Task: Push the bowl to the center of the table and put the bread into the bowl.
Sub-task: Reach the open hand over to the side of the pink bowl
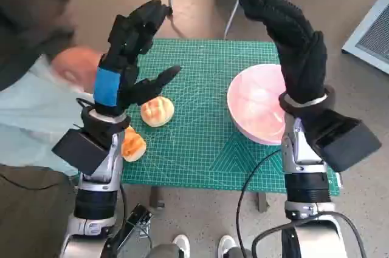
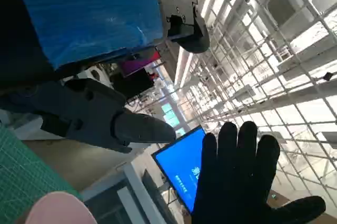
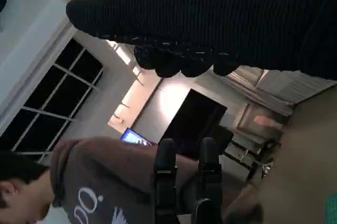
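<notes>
left hand (image 1: pixel 129 51) raised, fingers spread, empty | right hand (image 1: pixel 296 45) raised, fingers apart, empty | bowl (image 1: pixel 255 111) at mat's right edge | bread (image 1: pixel 157 112) on mat (image 1: pixel 200 88)

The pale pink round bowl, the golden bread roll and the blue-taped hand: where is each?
Pale pink round bowl (image 1: pixel 255 103), head view, its inner floor.
Golden bread roll (image 1: pixel 157 112), head view, its crust top.
Blue-taped left hand (image 1: pixel 124 57), head view, its back.

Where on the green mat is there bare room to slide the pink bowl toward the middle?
Bare green mat lies between the bread roll and the pink bowl, and along the far edge. It is crowded at the mat's left, where two rolls sit under the raised left hand.
</notes>
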`<move>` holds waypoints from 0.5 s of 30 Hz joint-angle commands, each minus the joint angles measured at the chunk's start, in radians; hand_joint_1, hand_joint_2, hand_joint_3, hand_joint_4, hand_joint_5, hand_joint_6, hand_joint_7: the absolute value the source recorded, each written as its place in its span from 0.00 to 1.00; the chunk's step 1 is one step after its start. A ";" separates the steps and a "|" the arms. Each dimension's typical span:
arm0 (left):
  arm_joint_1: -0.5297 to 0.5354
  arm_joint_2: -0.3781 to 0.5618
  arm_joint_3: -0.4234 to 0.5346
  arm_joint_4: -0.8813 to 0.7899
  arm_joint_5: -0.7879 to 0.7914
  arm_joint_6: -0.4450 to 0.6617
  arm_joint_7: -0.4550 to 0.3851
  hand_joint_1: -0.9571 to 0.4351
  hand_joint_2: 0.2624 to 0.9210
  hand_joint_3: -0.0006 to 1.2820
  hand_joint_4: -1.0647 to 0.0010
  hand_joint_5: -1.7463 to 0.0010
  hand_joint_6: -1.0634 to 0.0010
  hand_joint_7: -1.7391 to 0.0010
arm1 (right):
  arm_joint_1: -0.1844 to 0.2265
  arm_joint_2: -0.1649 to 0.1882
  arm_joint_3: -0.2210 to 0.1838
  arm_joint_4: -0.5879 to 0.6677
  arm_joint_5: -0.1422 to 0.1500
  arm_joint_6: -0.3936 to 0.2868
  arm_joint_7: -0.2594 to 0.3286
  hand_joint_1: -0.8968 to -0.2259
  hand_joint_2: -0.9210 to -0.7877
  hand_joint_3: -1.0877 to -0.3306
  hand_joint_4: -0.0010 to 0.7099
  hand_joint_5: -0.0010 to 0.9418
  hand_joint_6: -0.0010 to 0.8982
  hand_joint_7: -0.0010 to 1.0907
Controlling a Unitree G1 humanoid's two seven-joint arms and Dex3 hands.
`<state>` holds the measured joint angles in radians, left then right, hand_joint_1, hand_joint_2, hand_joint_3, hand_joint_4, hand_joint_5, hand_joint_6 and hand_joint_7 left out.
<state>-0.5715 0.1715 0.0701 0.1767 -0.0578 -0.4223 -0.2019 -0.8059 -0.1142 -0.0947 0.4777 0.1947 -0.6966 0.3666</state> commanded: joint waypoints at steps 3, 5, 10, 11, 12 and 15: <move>-0.017 0.005 0.001 0.002 -0.011 -0.008 -0.007 0.43 1.00 0.14 0.65 1.00 0.88 0.64 | 0.008 -0.005 0.000 0.018 0.009 0.007 0.012 0.35 0.00 0.40 0.35 0.00 0.00 0.70; -0.017 0.005 0.001 0.001 -0.010 -0.008 -0.008 0.43 1.00 0.14 0.65 1.00 0.88 0.64 | 0.007 -0.005 -0.001 0.022 0.012 0.006 0.014 0.35 0.00 0.40 0.35 0.00 0.00 0.70; -0.015 0.004 0.000 0.001 -0.010 -0.009 -0.009 0.43 1.00 0.14 0.65 1.00 0.88 0.63 | 0.009 -0.003 -0.002 0.024 0.011 0.002 0.016 0.36 0.00 0.40 0.35 0.00 0.00 0.70; -0.015 0.004 0.000 0.003 -0.010 -0.010 -0.010 0.43 1.00 0.14 0.65 1.00 0.88 0.63 | 0.009 -0.003 -0.001 0.025 0.009 0.000 0.015 0.36 0.00 0.40 0.35 0.00 0.00 0.70; -0.015 0.004 0.000 0.004 -0.011 -0.011 -0.011 0.43 1.00 0.14 0.65 1.00 0.88 0.63 | 0.009 -0.003 -0.001 0.025 0.008 -0.001 0.015 0.36 0.00 0.40 0.35 0.00 0.00 0.70; -0.015 0.004 0.001 0.006 -0.011 -0.012 -0.013 0.43 1.00 0.14 0.65 1.00 0.88 0.63 | 0.010 -0.002 0.001 0.021 0.003 0.000 0.011 0.37 0.00 0.40 0.35 0.00 0.00 0.70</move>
<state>-0.5715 0.1715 0.0703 0.1796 -0.0579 -0.4224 -0.2091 -0.8059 -0.1142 -0.0965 0.4888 0.1960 -0.6990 0.3731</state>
